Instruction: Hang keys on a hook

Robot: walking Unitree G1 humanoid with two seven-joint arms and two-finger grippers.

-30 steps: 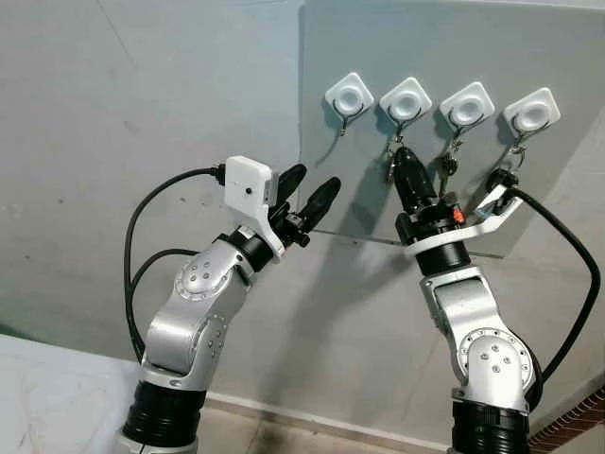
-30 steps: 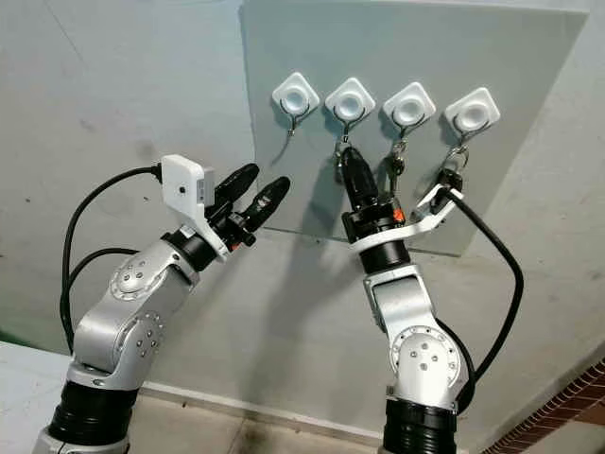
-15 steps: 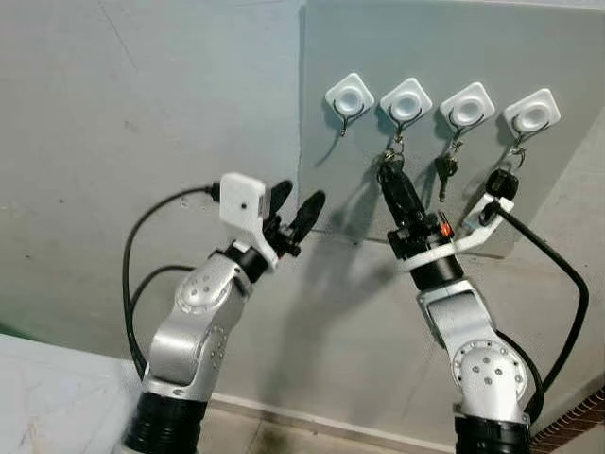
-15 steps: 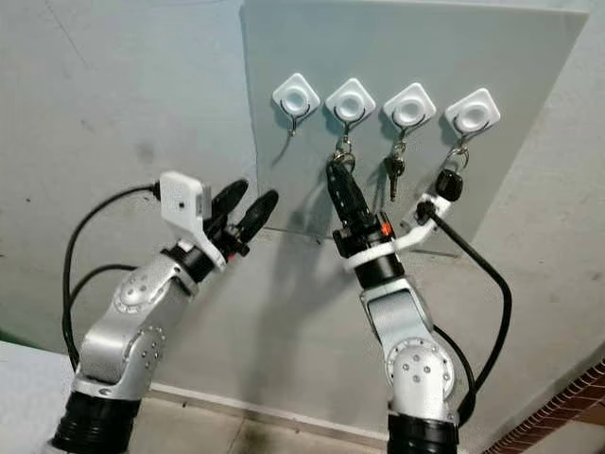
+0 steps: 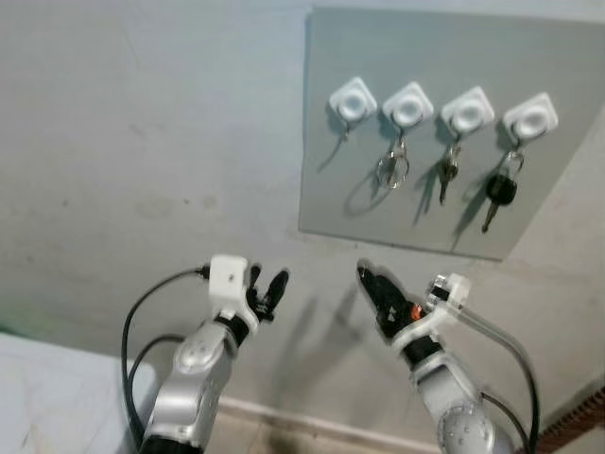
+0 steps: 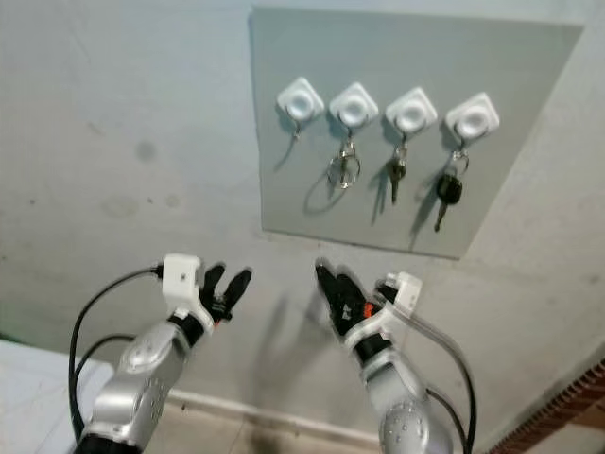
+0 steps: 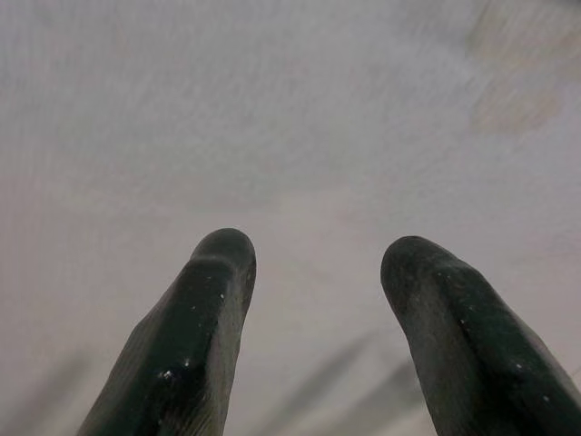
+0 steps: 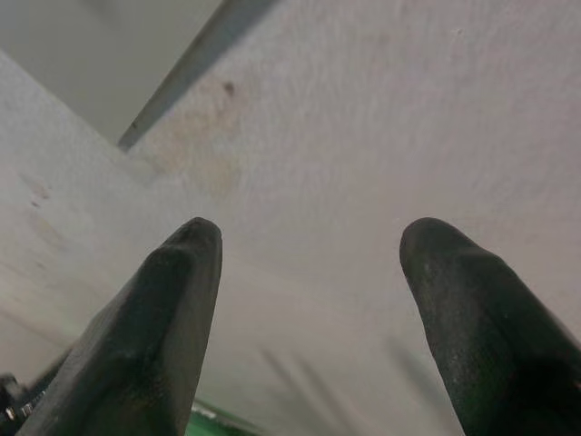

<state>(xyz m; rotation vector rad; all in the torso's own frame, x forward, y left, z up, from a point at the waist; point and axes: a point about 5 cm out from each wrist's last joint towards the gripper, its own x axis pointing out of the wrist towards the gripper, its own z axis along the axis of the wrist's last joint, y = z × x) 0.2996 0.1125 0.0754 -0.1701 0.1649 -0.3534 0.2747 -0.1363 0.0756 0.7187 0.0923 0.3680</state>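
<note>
the right gripper (image 5: 378, 288) has come away from the second hook (image 5: 407, 106) and now sits low, well below the grey panel (image 5: 321, 189), its two black fingers spread with nothing between them (the right wrist view shows bare wall past both tips). a second ago those fingers were up at that hook, closed around the keys; now the key ring (image 5: 392, 168) hangs there by itself, well above the open jaws. the whole view has barely shifted, though both arms are lower in it, so the head camera has hardly moved. judging from this, the hanging is done and the arm is in retreat.

the left gripper (image 5: 267, 288) has dropped too, and stands off to the left of the right one, level with it, fingers parted and empty, pointed at plain wall (image 5: 142, 142).

above the right jaws the panel carries four white hooks in a row. the first hook (image 5: 353, 98), up and to the left, is bare. the third holds a small dark key (image 5: 446, 175), and the fourth, up and to the right, a black-headed car key (image 5: 498, 194).

nothing lies between either gripper and the wall. the right arm's cable (image 5: 501, 331) loops out to the right of its wrist, clear of the hanging keys.
</note>
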